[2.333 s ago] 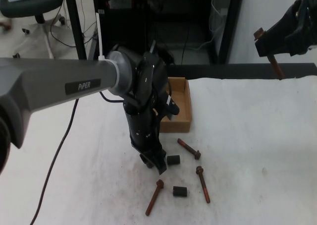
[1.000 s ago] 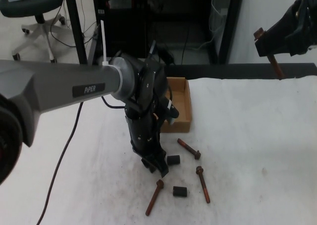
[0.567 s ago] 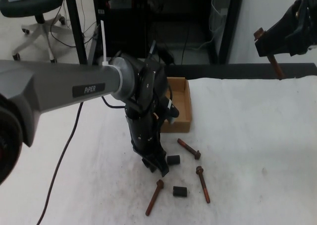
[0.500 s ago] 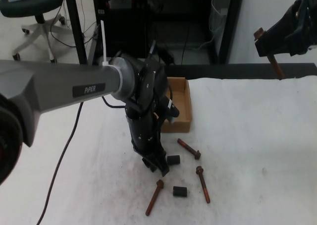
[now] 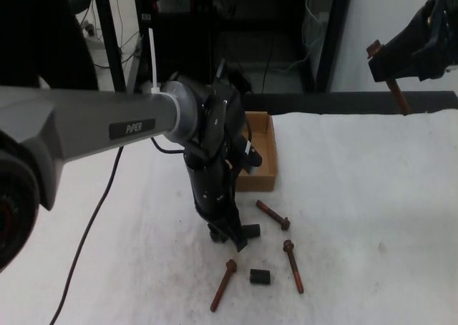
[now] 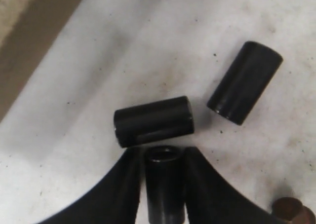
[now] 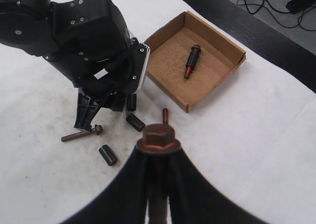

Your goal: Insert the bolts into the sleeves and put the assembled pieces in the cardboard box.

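Left wrist view, fingers (image 6: 121, 197) clasping sleeve (image 6: 164, 187)

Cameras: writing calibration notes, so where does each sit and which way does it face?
High view: behind the arms, facing forward and down over the bench; shows the left arm and raised right gripper.
Left wrist view: on the left wrist, close above the bench; the left gripper pinches a sleeve beside two loose sleeves.
Right wrist view: on the raised right wrist, looking down past its gripper's bolt at the cardboard box.
Shared: high and right wrist views show the left arm and box.
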Robot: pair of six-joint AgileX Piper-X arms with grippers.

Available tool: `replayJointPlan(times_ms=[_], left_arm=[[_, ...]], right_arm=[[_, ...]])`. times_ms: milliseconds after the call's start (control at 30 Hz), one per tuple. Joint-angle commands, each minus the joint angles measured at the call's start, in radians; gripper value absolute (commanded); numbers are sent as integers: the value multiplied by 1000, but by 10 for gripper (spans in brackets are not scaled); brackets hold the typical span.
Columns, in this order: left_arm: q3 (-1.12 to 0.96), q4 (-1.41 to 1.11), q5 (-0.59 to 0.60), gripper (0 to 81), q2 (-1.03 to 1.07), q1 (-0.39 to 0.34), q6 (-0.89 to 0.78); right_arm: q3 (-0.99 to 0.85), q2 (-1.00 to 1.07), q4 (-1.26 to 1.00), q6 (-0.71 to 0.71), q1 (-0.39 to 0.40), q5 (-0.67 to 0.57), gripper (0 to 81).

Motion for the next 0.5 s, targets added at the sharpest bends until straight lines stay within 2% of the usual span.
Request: replayJointPlan(times_ms=[0, 100, 300, 467], left_arm=[[-2, 31, -1, 270, 9, -4, 17], [-2, 36, -1, 271, 9, -4, 17], [-2, 77, -16, 337, 9, -4, 17], [-2, 59, -16, 335, 9, -4, 17]], right_arm=[[-3, -12, 5, 3, -3, -11, 8], [-3, -12, 5, 3, -3, -11, 8], [-3, -12, 5, 3, -3, -11, 8], [-3, -12, 5, 3, -3, -11, 8]])
